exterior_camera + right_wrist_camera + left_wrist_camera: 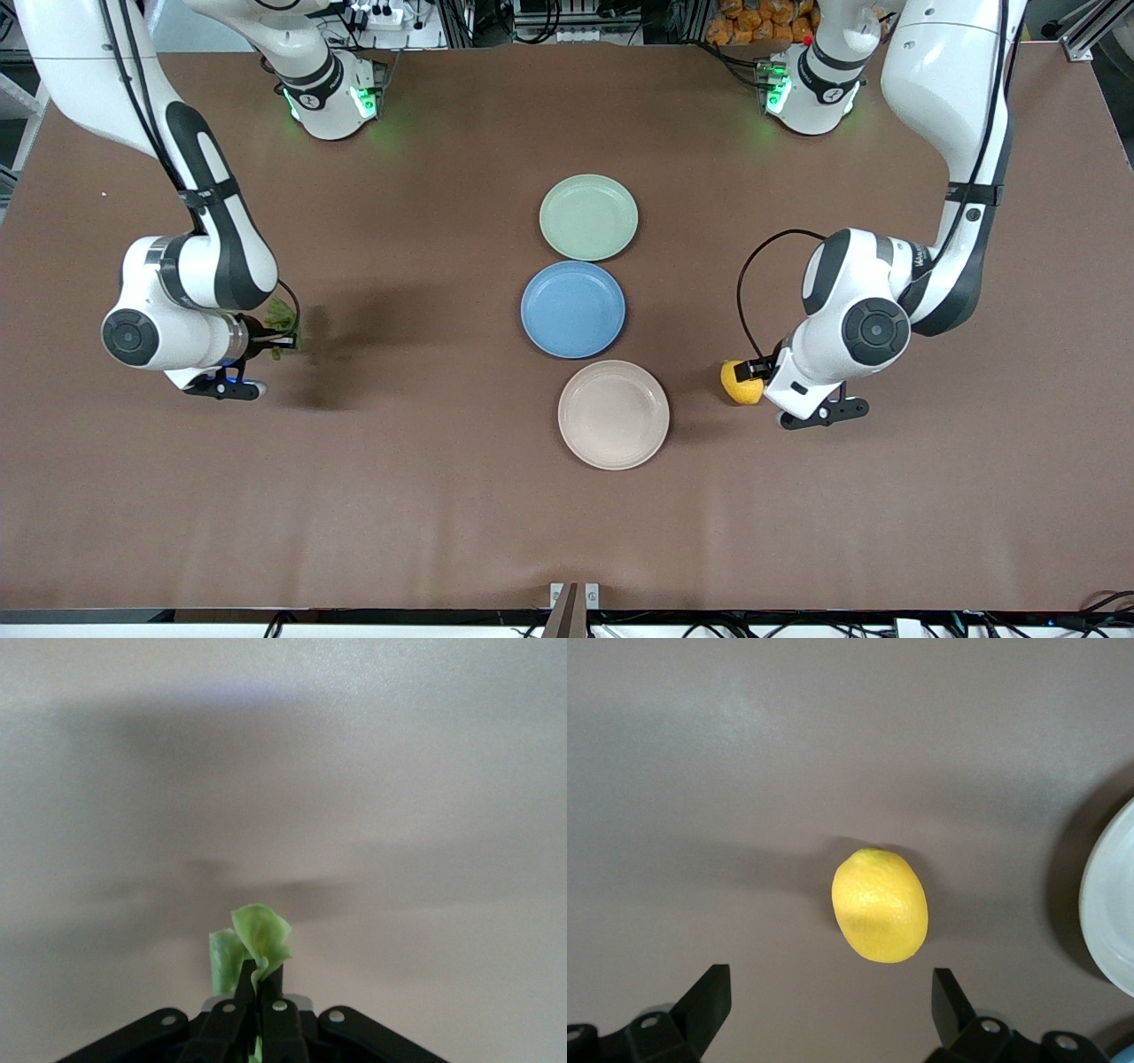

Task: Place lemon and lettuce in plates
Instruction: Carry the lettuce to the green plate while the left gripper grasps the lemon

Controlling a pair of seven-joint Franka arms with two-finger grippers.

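The yellow lemon lies on the brown table beside the beige plate, toward the left arm's end. My left gripper hovers well above it, open, with the lemon just ahead of the fingertips and not between them. My right gripper is shut on the green lettuce, which is pinched between the fingers above the table near the right arm's end. The mint green plate sits farthest from the front camera.
A blue plate lies between the mint and beige plates in a row at the table's middle. The beige plate's rim shows at the edge of the left wrist view. Bare brown table surrounds both grippers.
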